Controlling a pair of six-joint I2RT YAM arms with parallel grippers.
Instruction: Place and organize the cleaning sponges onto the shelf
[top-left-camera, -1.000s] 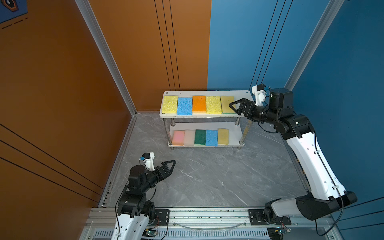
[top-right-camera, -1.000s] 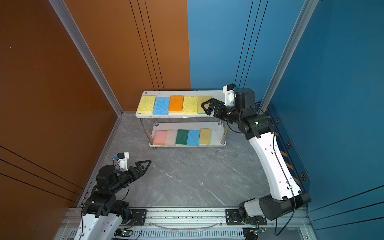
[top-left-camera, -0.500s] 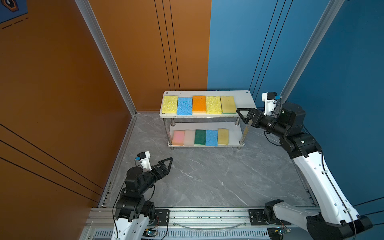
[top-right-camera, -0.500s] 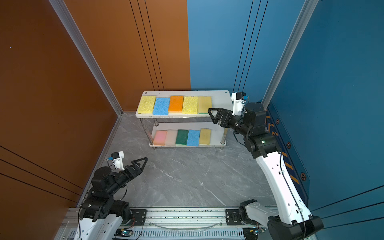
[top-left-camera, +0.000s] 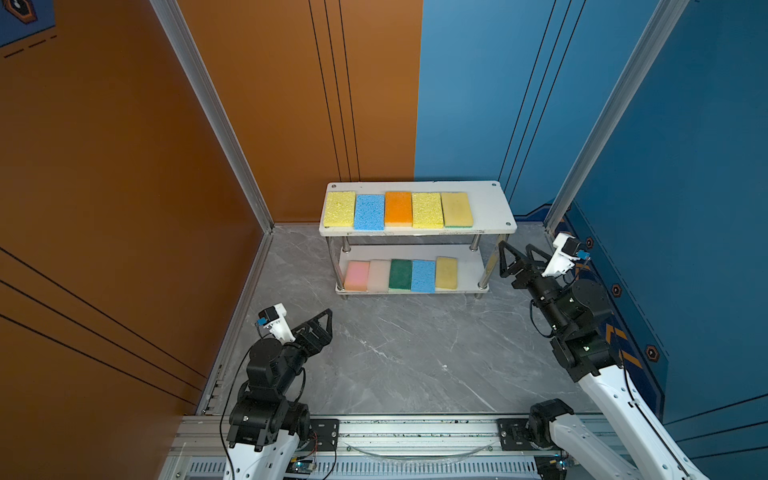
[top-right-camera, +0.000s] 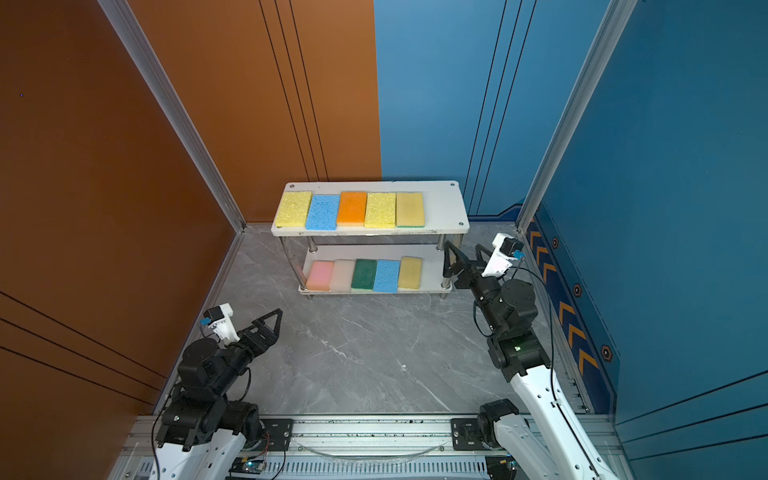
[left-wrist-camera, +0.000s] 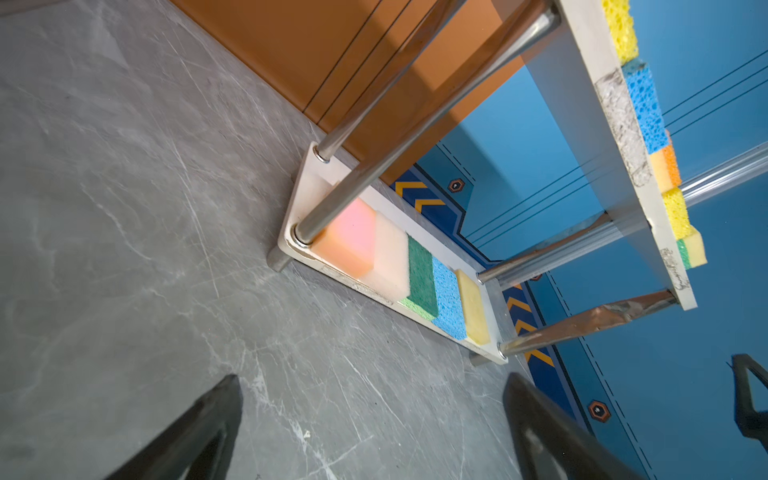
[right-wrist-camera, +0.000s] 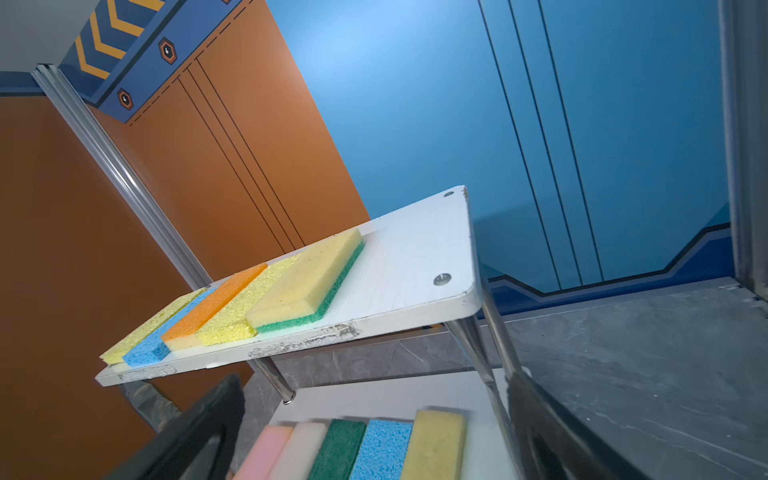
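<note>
All sponges (top-left-camera: 398, 208) lie in rows on the shelf (top-left-camera: 488, 208) at centre, so the right end effector (top-left-camera: 515, 249), wide and empty beside its right end, should retreat without bumping it, the left end effector (top-left-camera: 324, 322) equally wide.

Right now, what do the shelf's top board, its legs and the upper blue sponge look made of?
Top board: white, matte, probably plastic or coated board; its front edge is scuffed rough.
Legs: polished metal, with mirror-like reflections.
Blue sponge: porous foam, possibly cellulose; open pits cover it.
</note>
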